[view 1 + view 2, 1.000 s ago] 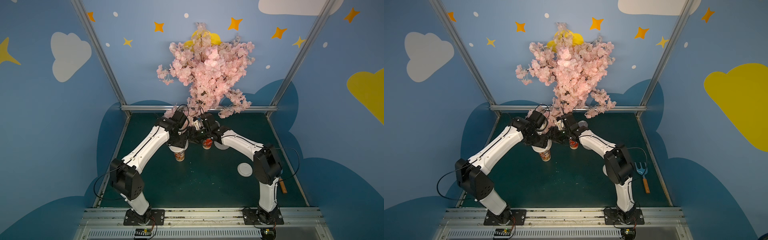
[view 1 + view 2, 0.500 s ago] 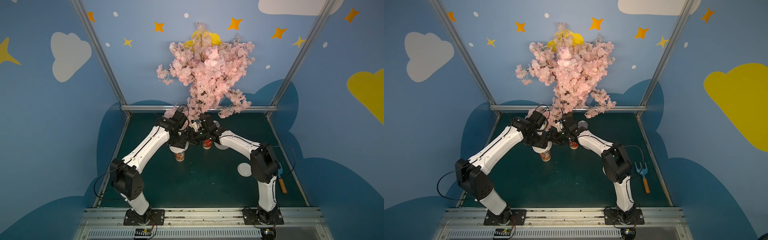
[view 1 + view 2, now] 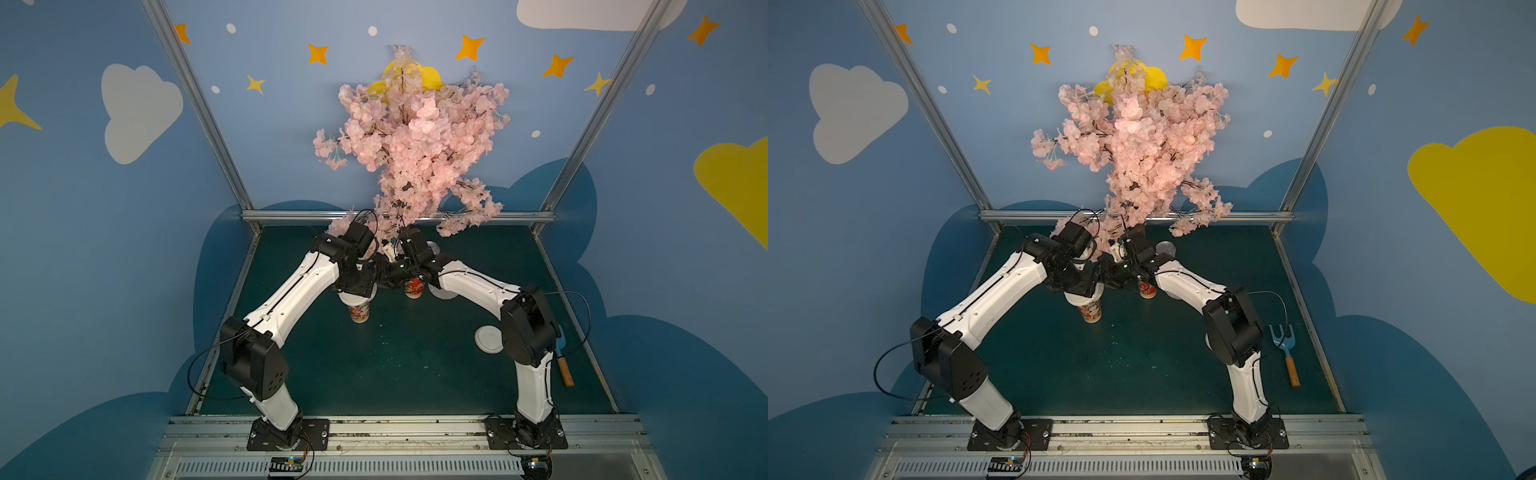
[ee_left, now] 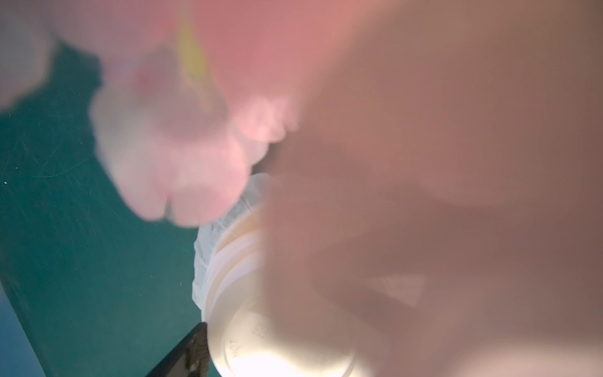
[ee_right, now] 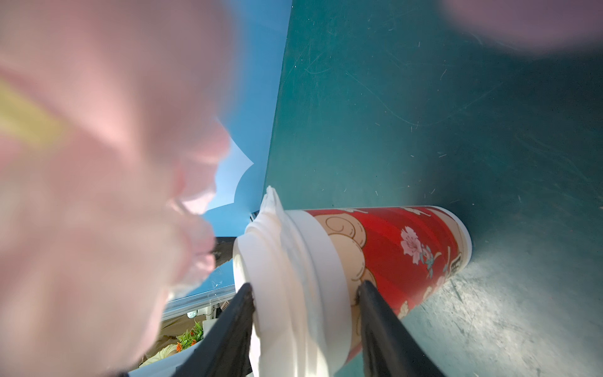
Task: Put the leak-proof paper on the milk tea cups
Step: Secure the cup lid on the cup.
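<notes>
Two red-patterned milk tea cups stand mid-table in both top views, one nearer [image 3: 360, 311] and one farther [image 3: 414, 286]. Each carries a white lid. Crinkled leak-proof paper [image 4: 208, 248] sticks out under the nearer cup's lid [image 4: 280, 339]. My left gripper [image 3: 356, 286] hangs over that lid; one black finger [image 4: 186, 352] touches its side, and blossoms hide the other. On the farther cup [image 5: 401, 248] a paper edge [image 5: 272, 202] pokes from under the lid [image 5: 293, 277]. My right gripper [image 5: 303, 290] is shut on that lid, one finger on its top, one under its rim.
A pink blossom tree [image 3: 415, 145] overhangs both wrists and blurs both wrist views. A loose white lid [image 3: 489, 338] and a pale disc [image 3: 442, 293] lie by the right arm. A clear cup [image 3: 1166, 248] stands behind it. A blue fork [image 3: 1285, 353] lies at the right.
My right arm has drawn slightly inward toward the farther cup. The left arm and both cups stay where they were.
</notes>
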You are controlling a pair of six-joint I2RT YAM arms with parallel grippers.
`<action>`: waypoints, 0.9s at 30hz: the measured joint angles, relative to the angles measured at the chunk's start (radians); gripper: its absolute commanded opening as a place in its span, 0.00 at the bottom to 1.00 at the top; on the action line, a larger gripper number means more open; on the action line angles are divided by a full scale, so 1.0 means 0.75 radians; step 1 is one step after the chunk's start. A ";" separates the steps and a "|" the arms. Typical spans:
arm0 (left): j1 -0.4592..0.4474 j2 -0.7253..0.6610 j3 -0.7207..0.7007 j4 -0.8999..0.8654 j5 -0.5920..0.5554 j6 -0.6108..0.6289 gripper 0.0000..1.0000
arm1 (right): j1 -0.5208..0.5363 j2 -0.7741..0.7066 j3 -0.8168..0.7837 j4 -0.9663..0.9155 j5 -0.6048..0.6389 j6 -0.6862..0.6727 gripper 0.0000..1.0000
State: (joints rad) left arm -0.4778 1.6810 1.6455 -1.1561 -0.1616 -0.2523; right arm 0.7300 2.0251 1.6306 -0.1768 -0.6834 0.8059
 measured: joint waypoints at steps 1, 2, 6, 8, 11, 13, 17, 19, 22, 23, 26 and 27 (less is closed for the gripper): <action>0.000 0.000 0.000 -0.002 0.000 0.001 0.83 | -0.001 0.000 0.000 0.001 0.000 0.001 0.54; -0.001 0.000 0.000 -0.003 0.000 0.002 0.83 | -0.001 0.000 0.000 0.001 0.000 0.002 0.55; -0.001 0.000 0.002 -0.007 -0.003 0.004 0.83 | -0.002 0.000 0.000 0.001 0.002 0.004 0.61; -0.001 0.000 0.003 -0.009 -0.005 0.004 0.82 | -0.003 0.000 0.000 0.001 0.003 0.003 0.62; -0.001 0.000 0.008 -0.014 -0.006 0.004 0.82 | -0.003 0.000 0.000 0.001 0.003 0.004 0.63; -0.001 0.000 0.013 -0.019 -0.007 0.005 0.82 | -0.003 0.000 0.000 0.003 0.002 0.008 0.63; -0.001 0.004 0.025 -0.028 -0.012 0.008 0.81 | -0.003 0.000 0.000 0.011 0.001 0.012 0.63; -0.001 0.009 0.038 -0.036 -0.014 0.009 0.81 | -0.003 0.000 0.000 0.016 0.001 0.014 0.63; 0.000 0.014 0.051 -0.046 -0.018 0.015 0.81 | -0.003 0.000 0.000 0.023 0.001 0.023 0.63; 0.000 0.018 0.060 -0.052 -0.019 0.016 0.81 | -0.003 0.000 0.000 0.025 0.001 0.026 0.64; 0.000 0.023 0.072 -0.064 -0.022 0.020 0.81 | -0.004 0.000 0.000 0.027 0.001 0.030 0.66; 0.000 0.024 0.074 -0.066 -0.023 0.021 0.81 | -0.004 0.000 0.000 0.027 0.001 0.030 0.67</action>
State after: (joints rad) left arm -0.4778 1.6993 1.7008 -1.2053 -0.1787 -0.2367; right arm 0.7273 2.0251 1.6306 -0.1562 -0.6827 0.8280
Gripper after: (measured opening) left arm 0.815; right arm 0.656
